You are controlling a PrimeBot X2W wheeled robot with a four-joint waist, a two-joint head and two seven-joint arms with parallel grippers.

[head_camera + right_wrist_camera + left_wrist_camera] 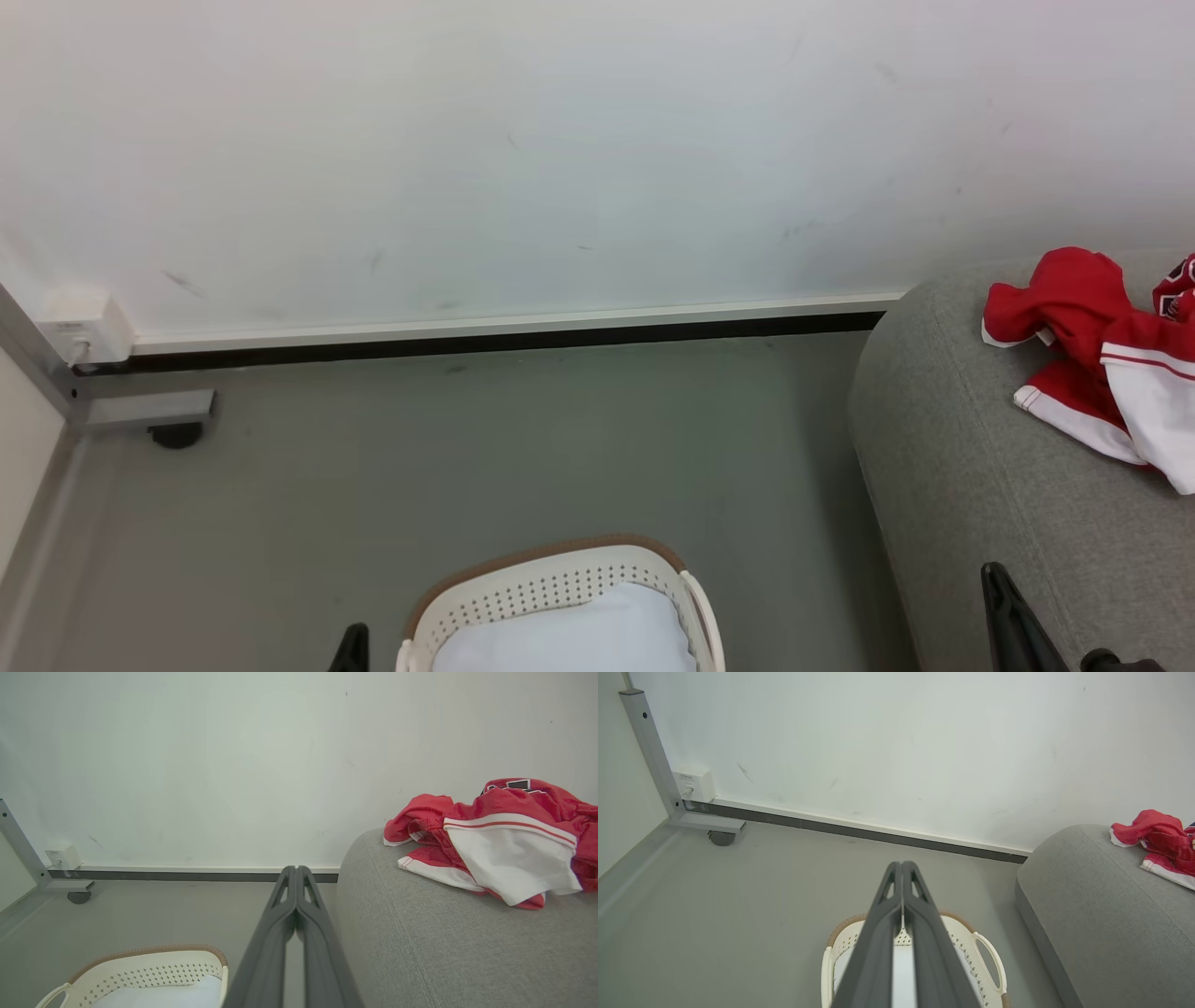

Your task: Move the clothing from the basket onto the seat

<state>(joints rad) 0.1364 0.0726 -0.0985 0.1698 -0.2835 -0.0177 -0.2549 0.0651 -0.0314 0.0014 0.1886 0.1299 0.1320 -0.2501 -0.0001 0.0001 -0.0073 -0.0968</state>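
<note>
Your left gripper (901, 864) is closed, its long dark fingers pressed tip to tip with nothing between them. Your right gripper (295, 868) is the same. The crumpled red sports clothing (509, 800), with white trim bands, is heaped on the rounded grey woven-fabric seat (444, 947), to the right of and above your right fingertips. The oval perforated white plastic basket (154, 970) with a brown ribbed rim sits below and left of that gripper, holding a smooth white cloth liner (163, 994).
</note>
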